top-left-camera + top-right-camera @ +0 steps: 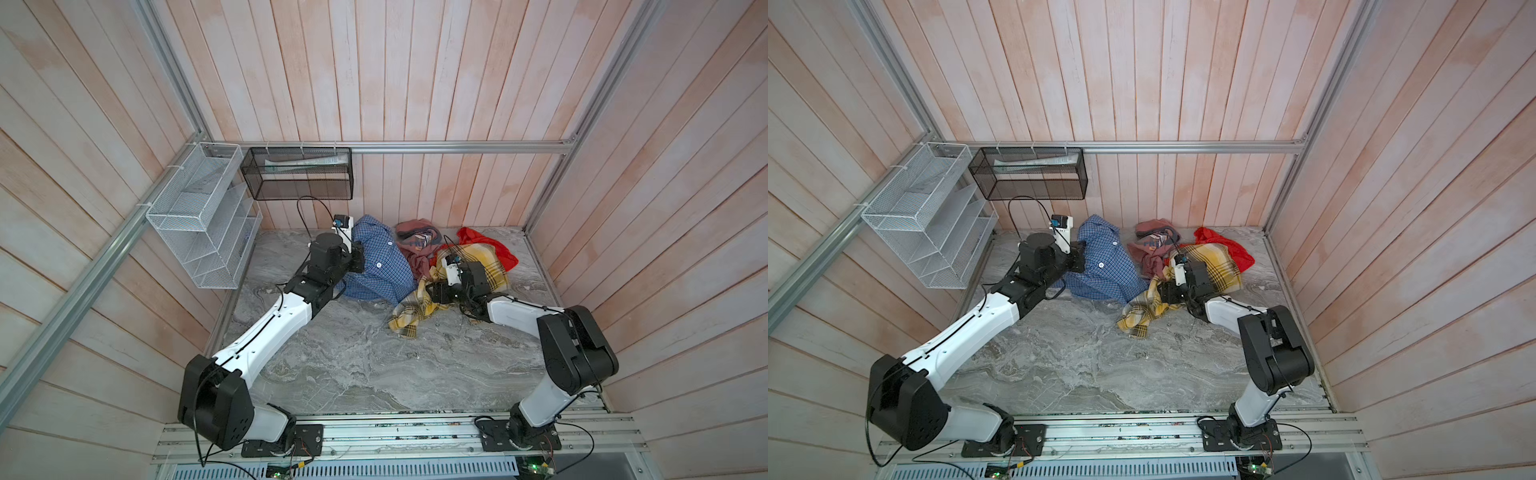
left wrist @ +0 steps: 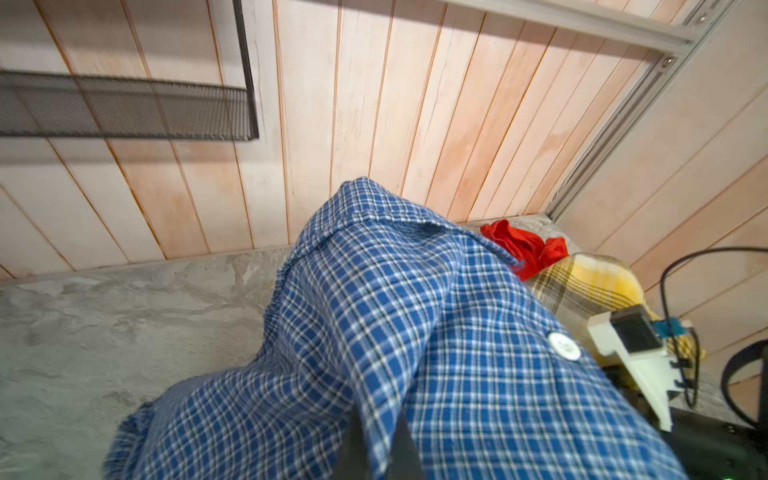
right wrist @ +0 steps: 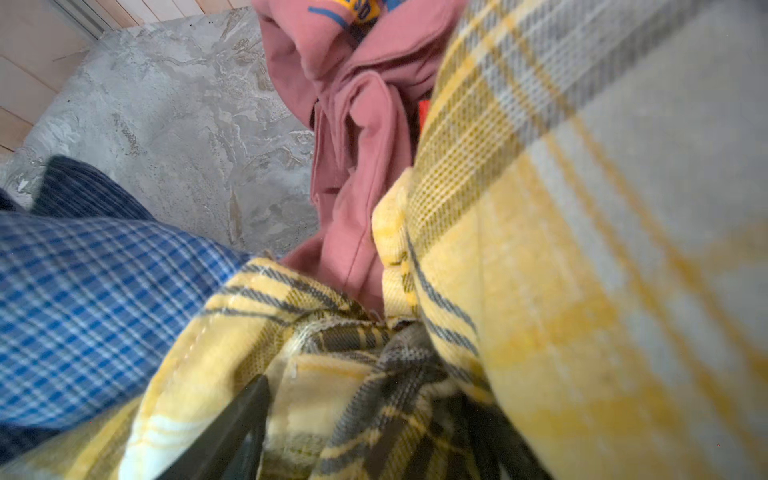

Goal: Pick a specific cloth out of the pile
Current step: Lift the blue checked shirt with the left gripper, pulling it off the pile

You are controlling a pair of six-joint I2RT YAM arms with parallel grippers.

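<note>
The left gripper point(image 1: 358, 261) is clamped on the shirt's point(image 1: 380, 266) edge away from the pile point(image 1: 469, 253), which the shirt touches, while the right gripper point(image 1: 438, 293) sits jaws apart in the plaid point(image 1: 490, 266), grip unclear.

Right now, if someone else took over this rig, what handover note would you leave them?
Left gripper: shut on the blue checked shirt, which lies left of the pile.
Right gripper: open, jaws wide, down in the yellow plaid cloth on the pile.
Done: shirt grasped, mostly clear of the pile.
To do: its near edge touches the yellow plaid cloth; pull it free and set it apart.
</note>
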